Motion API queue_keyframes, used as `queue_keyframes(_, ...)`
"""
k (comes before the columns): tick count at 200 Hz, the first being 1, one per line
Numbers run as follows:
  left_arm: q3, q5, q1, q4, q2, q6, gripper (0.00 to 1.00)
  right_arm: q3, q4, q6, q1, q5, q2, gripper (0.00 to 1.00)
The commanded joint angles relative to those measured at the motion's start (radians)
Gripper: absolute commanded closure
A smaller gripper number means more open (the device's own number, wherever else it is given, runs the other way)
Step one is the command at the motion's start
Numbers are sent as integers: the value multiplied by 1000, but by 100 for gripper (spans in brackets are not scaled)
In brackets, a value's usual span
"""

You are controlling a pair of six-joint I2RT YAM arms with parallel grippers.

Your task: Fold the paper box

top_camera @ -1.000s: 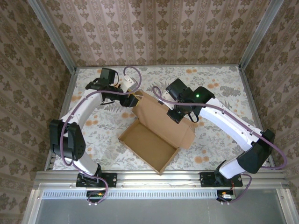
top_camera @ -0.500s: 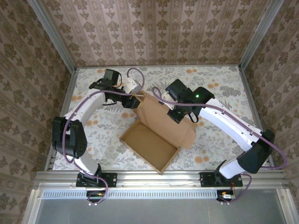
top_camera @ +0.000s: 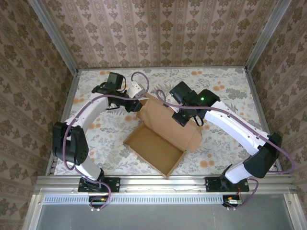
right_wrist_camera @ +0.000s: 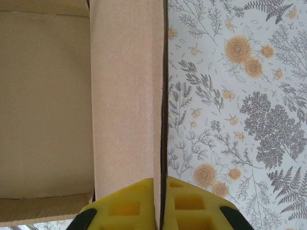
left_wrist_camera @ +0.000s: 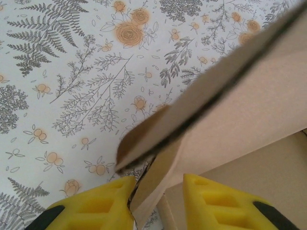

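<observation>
Left gripper (left_wrist_camera: 157, 191): half-open, astride far-left flap (left_wrist_camera: 163, 163) of plain brown cardboard paper box (top_camera: 156, 146), nearer tabletop (top_camera: 216, 81) far edge.
Right gripper (right_wrist_camera: 160, 187): clamps its wall (right_wrist_camera: 124, 96).

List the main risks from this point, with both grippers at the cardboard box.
1. The left gripper straddles a narrow flap near its end. Closing there may let the flap slip out, or may crumple it.
2. The right gripper is shut on the thin edge of a side wall. If the arms pull apart, the paper box could tear or skid across the table.
</observation>
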Motion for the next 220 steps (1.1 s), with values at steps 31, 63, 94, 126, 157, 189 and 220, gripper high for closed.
queue_keyframes(31,-33,-22,-51,-2,-71,-61,72,-14,27,10,5,33,5,100)
queue_keyframes(63,-21,-65,-74,8,-57,-82,72,-15,28,11,6,29,4,100)
queue_keyframes(94,8,-109,-81,7,-15,-86,72,-14,30,6,9,30,0,100)
queue_keyframes(126,38,-126,-81,2,14,-104,74,-15,28,3,11,36,-1,100)
queue_keyframes(157,81,-124,-81,-51,36,-95,78,-17,31,1,12,41,4,100)
queue_keyframes(189,108,-89,-81,-105,51,-69,78,-17,39,-1,12,43,10,100)
queue_keyframes(220,152,-71,-110,-164,83,-58,78,-11,39,-5,15,47,19,100)
